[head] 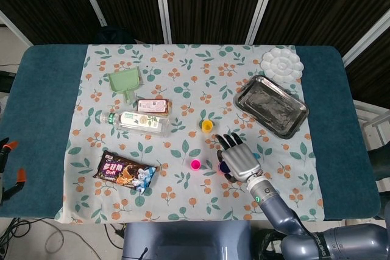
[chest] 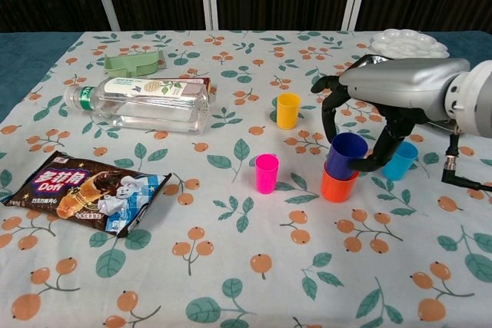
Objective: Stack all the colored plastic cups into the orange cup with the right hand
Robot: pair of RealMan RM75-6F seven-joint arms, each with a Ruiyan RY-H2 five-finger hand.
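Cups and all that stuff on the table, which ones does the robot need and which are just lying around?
Needed:
orange cup
dark blue cup, held by the right hand
light blue cup
pink cup
yellow cup

Just lying around:
water bottle
snack packet
green scoop
metal tray
white palette
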